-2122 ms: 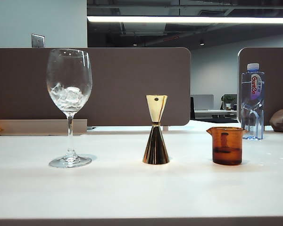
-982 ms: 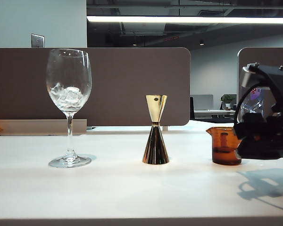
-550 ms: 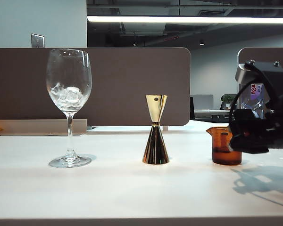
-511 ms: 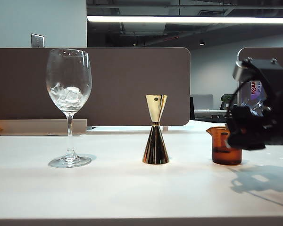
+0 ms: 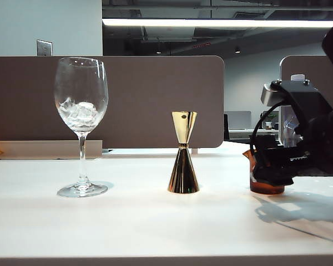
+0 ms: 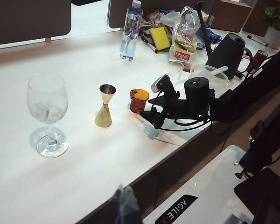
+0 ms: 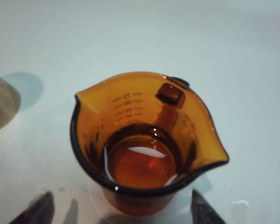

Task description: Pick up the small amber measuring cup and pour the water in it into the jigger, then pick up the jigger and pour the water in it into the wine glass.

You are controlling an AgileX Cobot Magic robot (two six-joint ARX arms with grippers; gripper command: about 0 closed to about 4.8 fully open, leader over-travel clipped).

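The right gripper [image 5: 269,173] was down low on the right side of the white table [image 5: 144,227]. It sat right at the small amber measuring cup [image 7: 144,135]. From the right wrist view we saw its two dark fingertips [image 7: 37,211] spread wide, one on either side of the cup. The cup stood between them, and neither tip plainly pressed against the glass. So the claw was wide, around the cup, with no grip that we could see.

The cup stood upright on the table, and the water [image 7: 142,164] lay calm in its bottom, well below the printed markings. Its pouring lip pointed left, toward the jigger [image 5: 183,160]. The jigger stood upright in the middle of the table, pale cone on top, apart from the cup. Further left, well apart from the jigger, the wine glass [image 5: 81,111] stood on its foot with ice cubes [image 5: 77,112] in the bowl.

The left gripper [image 6: 122,205] showed only as a dark blur at the near edge of its own wrist view. It hung high above the near side of the table, away from all three vessels. Its claw was shut, with nothing in it. At the far side a plastic water bottle [image 6: 129,30] stood beyond the cup.
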